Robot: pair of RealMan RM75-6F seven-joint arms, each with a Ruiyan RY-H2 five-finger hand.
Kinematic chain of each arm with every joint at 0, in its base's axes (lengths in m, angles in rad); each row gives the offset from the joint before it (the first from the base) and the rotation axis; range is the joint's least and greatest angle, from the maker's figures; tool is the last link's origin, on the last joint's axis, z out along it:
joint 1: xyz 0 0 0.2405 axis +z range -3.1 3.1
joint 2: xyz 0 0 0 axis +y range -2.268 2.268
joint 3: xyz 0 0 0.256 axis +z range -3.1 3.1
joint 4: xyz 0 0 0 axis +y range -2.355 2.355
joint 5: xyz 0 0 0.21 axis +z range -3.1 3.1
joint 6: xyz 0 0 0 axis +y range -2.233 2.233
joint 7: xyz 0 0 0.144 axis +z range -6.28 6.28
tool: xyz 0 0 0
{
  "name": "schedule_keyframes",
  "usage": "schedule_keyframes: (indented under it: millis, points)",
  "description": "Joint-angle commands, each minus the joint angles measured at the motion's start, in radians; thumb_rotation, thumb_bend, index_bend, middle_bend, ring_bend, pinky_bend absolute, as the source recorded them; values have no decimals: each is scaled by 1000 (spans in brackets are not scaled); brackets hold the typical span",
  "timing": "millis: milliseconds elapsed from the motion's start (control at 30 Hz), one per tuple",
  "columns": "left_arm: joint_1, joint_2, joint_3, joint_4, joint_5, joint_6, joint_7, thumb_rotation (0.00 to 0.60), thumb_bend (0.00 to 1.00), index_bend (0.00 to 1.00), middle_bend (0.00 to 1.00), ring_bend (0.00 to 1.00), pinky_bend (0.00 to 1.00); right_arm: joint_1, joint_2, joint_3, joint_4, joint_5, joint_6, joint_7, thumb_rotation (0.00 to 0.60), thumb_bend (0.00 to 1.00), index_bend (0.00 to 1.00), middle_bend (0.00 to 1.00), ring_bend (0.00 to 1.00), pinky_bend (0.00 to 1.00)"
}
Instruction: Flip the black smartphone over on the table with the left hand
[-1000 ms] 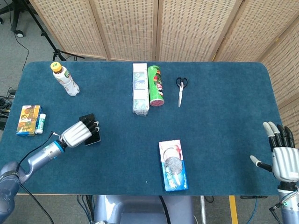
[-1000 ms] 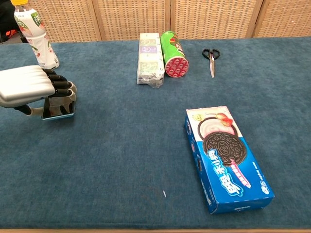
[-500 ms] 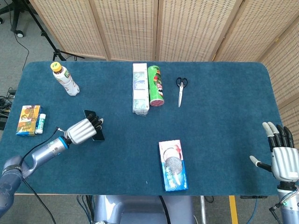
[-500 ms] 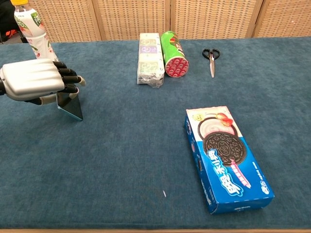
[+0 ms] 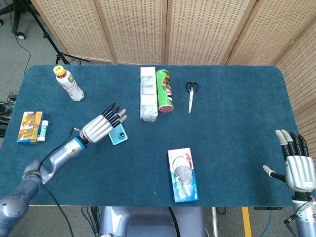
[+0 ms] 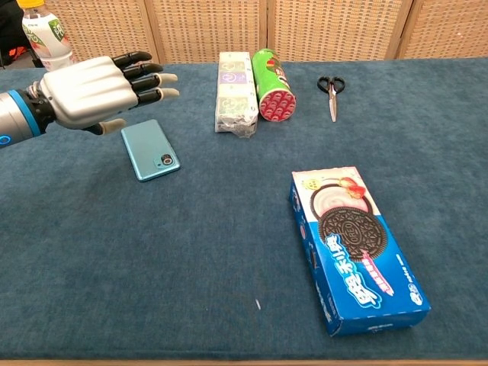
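Note:
The smartphone (image 5: 118,134) (image 6: 151,149) lies flat on the blue table with its teal back and camera lens facing up. My left hand (image 5: 102,126) (image 6: 103,90) hovers just above and to the left of it, fingers stretched out and apart, holding nothing. My right hand (image 5: 297,167) stands open at the table's near right corner, far from the phone; the chest view does not show it.
A white wrapped pack (image 5: 148,94) and a green can (image 5: 165,90) lie at the middle back, scissors (image 5: 191,94) right of them. An Oreo box (image 5: 182,174) lies near the front. A bottle (image 5: 68,83) stands back left; a small box (image 5: 30,127) at the left edge.
The phone went from standing on edge in my left hand to lying flat, teal back up, further right. My left hand let go, opened and lifted. The right hand stayed put.

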Motion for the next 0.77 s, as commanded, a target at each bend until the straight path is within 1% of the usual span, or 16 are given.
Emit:
schedule_keyframes:
  millis: [33,67,100,133,167,200,267,333,367,467,567,667,767]
  points:
    - [-6,-6,-21,-24,-22,1,-5,600,306,0,0,0,34,-1,1,1,-1,1,1,1,600,0,12,0,0,0]
    - [-3,-2,-27,-37,-29,10,-15,600,251,0,0,0,34,-1,2,1,-1,2,1,2,600,0,12,0,0,0]
    - [3,5,-34,-52,-37,22,-28,600,148,0,0,0,34,-1,3,2,-1,3,1,4,600,0,12,0,0,0]
    - [17,18,-52,-86,-58,43,-59,600,62,0,0,0,34,-1,4,3,-1,5,0,6,600,0,12,0,0,0]
    - [28,32,-62,-116,-71,55,-76,600,21,0,0,0,34,-1,4,3,-1,6,-1,8,600,0,12,0,0,0]
    - [48,57,-81,-174,-97,73,-113,600,0,0,0,0,34,-1,5,3,-2,7,-3,10,600,0,12,0,0,0]
    - [74,105,-96,-264,-123,91,-141,600,0,0,0,0,34,-1,7,2,-4,7,-4,11,600,0,12,0,0,0]
    - [119,180,-109,-401,-158,109,-173,600,0,0,0,0,33,-2,9,2,-9,3,0,10,600,0,12,0,0,0]
    - [147,229,-111,-489,-178,119,-183,600,0,0,0,0,33,-3,11,1,-13,1,3,10,600,0,12,0,0,0]
    - [228,344,-109,-700,-236,139,-187,600,0,0,0,0,33,-6,16,-2,-24,-7,10,11,600,0,12,0,0,0]
    - [303,430,-92,-840,-274,169,-176,600,0,0,0,0,33,-9,21,-3,-33,-11,16,14,600,0,12,0,0,0]
    - [362,500,-72,-939,-310,178,-155,600,0,0,0,0,33,-10,25,-5,-39,-15,19,15,600,0,12,0,0,0]
    - [414,564,-56,-1027,-364,163,-159,600,0,0,0,0,30,-11,29,-5,-43,-21,23,14,600,0,12,0,0,0]
